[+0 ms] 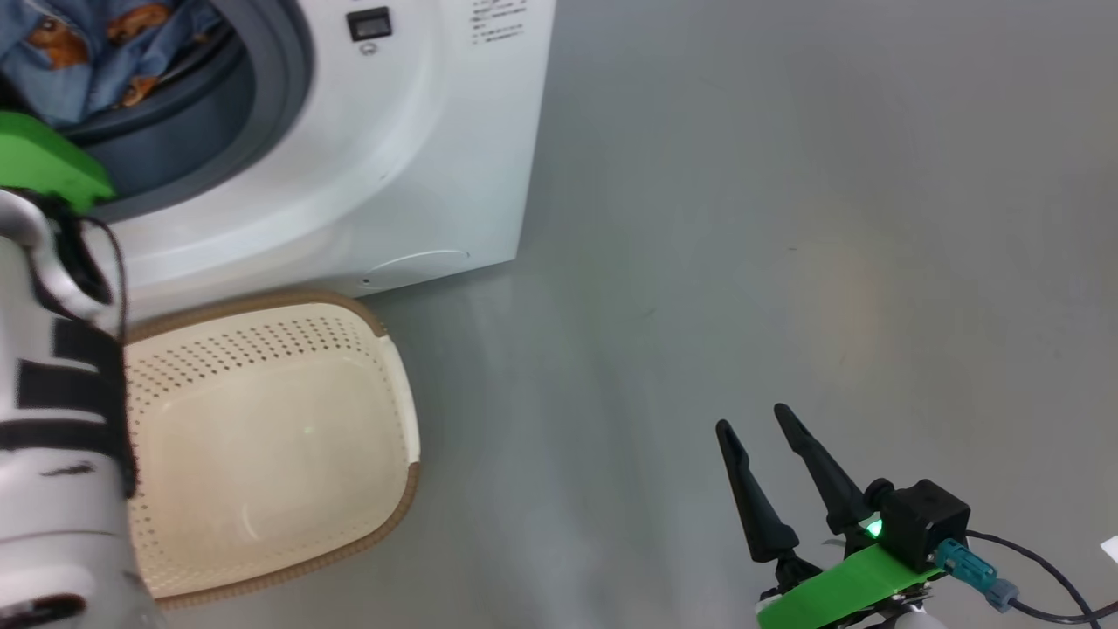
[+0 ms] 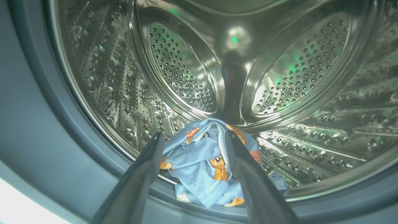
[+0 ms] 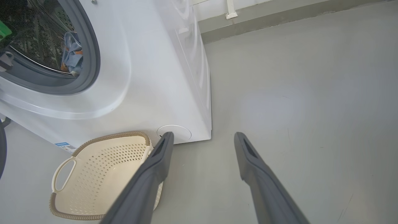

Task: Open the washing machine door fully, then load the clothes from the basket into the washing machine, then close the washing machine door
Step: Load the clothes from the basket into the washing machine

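The clothes (image 2: 199, 161) lay just ahead between my left jaws, in the drum (image 2: 186, 77) of the washing machine (image 3: 149, 77), near its front lip. The basket (image 3: 108, 155) stood on the floor (image 3: 295, 93) left of my right jaws, before the machine.

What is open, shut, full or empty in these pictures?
Big white front-loading washing machine: open, clothes inside its steel drum.
Light-blue bear-print clothes: crumpled at the drum's front lip.
Cream perforated plastic basket: empty.
Left gripper: open, either side of the clothes.
Right gripper: open, empty.

The washing machine (image 1: 437, 175) is white with a grey rubber ring (image 1: 293, 61); inside it, light-blue clothes (image 2: 192, 161) printed with orange-brown bears. Before it, a cream basket (image 1: 262, 349), brown-rimmed, perforated.
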Robot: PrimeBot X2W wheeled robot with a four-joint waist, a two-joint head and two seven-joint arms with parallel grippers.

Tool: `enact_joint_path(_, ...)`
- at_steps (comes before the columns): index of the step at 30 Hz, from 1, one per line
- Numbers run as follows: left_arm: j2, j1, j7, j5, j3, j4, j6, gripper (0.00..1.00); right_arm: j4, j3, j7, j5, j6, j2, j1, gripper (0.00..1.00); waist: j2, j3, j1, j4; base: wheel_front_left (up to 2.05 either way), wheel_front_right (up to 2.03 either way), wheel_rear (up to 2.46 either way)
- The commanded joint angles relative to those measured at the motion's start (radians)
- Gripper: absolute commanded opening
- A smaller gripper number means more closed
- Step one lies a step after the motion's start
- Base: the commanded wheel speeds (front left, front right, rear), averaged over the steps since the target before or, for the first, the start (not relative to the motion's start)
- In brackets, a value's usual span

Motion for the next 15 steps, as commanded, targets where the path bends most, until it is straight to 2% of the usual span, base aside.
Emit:
enact_joint_path(1, 0.025, 0.032, -0.005, 0.013, -0.004, -0.027, -0.011, 1.0, -0.022, 0.013, -0.005, -0.001, 0.002, -0.007, 0.004, 1.0, 0.0, -0.016, 0.0, 0.022, 0.0, 0.0, 0.0)
enact_joint_path(8, -0.009, 0.141, -0.005, 0.057, -0.081, -0.11, -0.08, 1.0, -0.039, -0.012, -0.005, -0.017, 0.002, -0.012, -0.009, 1.0, 0.0, -0.028, 0.0, 0.069, 0.0, 0.0, 0.0)
enact_joint_path(15, -0.042, 0.291, -0.005, 0.065, -0.134, -0.23, -0.111, 1.0, -0.059, -0.039, -0.005, -0.032, 0.002, -0.028, -0.028, 1.0, 0.0, -0.018, 0.0, 0.127, 0.0, 0.0, 0.0)
